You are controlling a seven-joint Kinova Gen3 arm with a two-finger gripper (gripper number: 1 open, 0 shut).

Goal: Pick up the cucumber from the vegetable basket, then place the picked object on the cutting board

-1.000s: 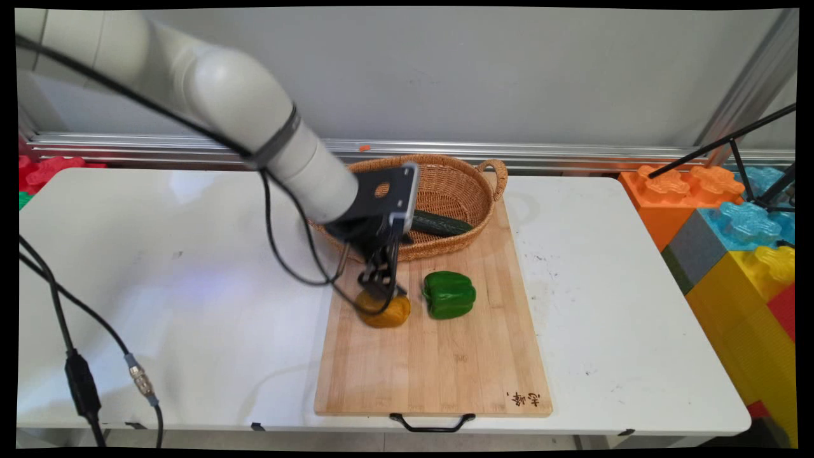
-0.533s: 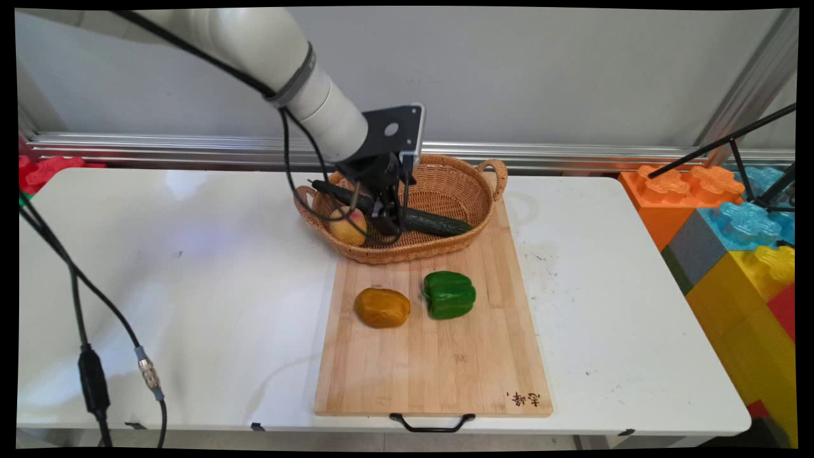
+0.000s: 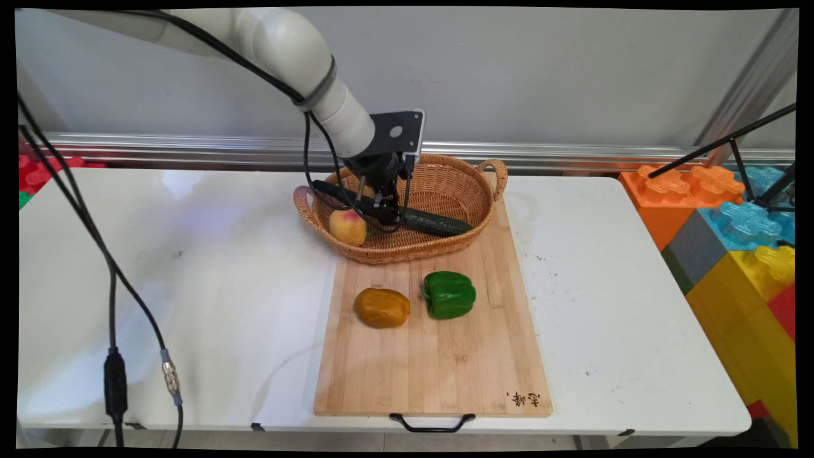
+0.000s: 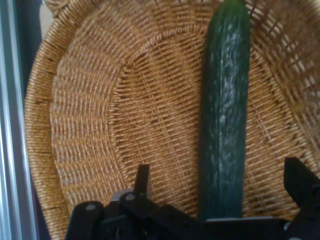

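A peach [image 3: 347, 226] lies at the left end of the basket [image 3: 474, 191], beside the cucumber [image 3: 432, 222] that runs across the basket floor. The gripper [image 3: 383, 207] hangs over the cucumber's middle, jaws spread wide and holding nothing; in the hand view the cucumber [image 4: 223, 115] lies between the fingers [image 4: 142, 181]. Nearer, on the board [image 3: 439, 369], a mango [image 3: 381, 308] sits left of a green pepper [image 3: 449, 294].
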